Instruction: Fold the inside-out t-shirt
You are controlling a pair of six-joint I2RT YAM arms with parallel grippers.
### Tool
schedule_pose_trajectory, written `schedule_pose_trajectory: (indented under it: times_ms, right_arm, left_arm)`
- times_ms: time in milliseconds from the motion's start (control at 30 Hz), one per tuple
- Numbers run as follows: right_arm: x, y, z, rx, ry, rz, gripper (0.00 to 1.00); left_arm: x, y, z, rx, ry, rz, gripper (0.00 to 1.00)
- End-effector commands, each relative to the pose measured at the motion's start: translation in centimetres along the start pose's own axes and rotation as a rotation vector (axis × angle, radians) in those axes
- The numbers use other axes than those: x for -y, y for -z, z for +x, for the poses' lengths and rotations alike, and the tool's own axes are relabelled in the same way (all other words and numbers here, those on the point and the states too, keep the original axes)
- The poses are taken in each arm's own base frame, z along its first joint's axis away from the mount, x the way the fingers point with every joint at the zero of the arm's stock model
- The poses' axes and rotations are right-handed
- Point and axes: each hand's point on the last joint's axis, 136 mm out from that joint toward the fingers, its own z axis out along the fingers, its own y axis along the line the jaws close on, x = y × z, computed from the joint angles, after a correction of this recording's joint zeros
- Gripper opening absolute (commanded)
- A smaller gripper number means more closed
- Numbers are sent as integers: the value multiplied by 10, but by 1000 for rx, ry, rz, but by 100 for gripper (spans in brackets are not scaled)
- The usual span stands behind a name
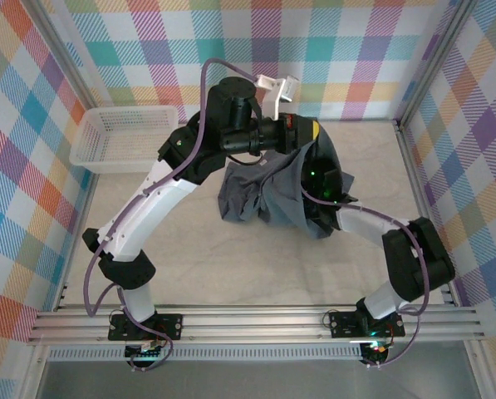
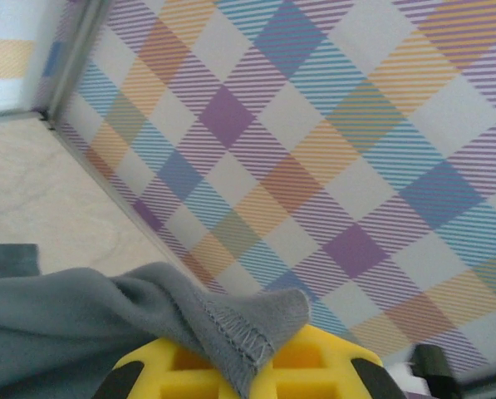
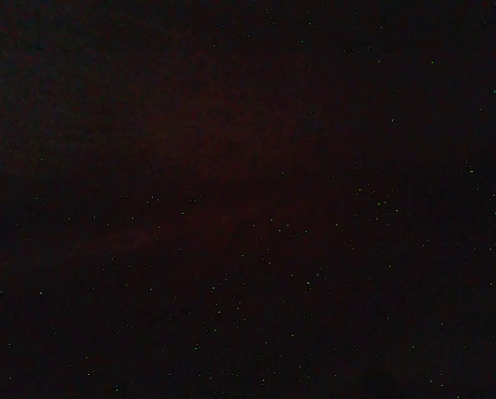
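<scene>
The inside-out t-shirt [image 1: 260, 199] is a dark slate-grey bundle, partly lifted off the middle of the table and hanging in folds. My left gripper [image 2: 252, 362], with yellow jaws, is shut on a stitched hem corner of the t-shirt [image 2: 81, 324]. In the top view the left gripper [image 1: 307, 130] holds that corner up near the back wall. My right arm [image 1: 372, 223] reaches in from the right. Its wrist is buried under the cloth, so its gripper is hidden, and the right wrist view is dark.
A white mesh basket [image 1: 123, 137] stands at the back left against the checked wall. Checked walls with metal frame posts [image 1: 405, 158] close in the table on three sides. Bare tabletop [image 1: 256, 266] lies in front of the shirt.
</scene>
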Motion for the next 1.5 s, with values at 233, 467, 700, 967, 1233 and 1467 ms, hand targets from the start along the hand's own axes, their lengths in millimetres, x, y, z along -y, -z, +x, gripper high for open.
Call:
schedule_pose_trajectory:
  times_ms: [233,467,700,967,1233,1467]
  right_arm:
    - [45,-7,1,-110,-84,365,0]
    - [58,-23,-16,-67,-115,482,0]
    - [75,-28,14,-225,-159,543,74]
    - [85,-28,24,-339,-322,682,88]
    - [126,-36,56,-489,-223,931,98]
    - [159,-31,108,-731,-137,1041,95]
  left_arm:
    - [85,1,-28,63,-4,301,0]
    - [105,-9,-18,57,-4,355,0]
    - [105,3,-9,46,-87,297,0]
    - [136,14,-6,68,-182,393,0]
    - [158,31,8,89,-372,381,0]
    - [165,44,16,104,-500,342,0]
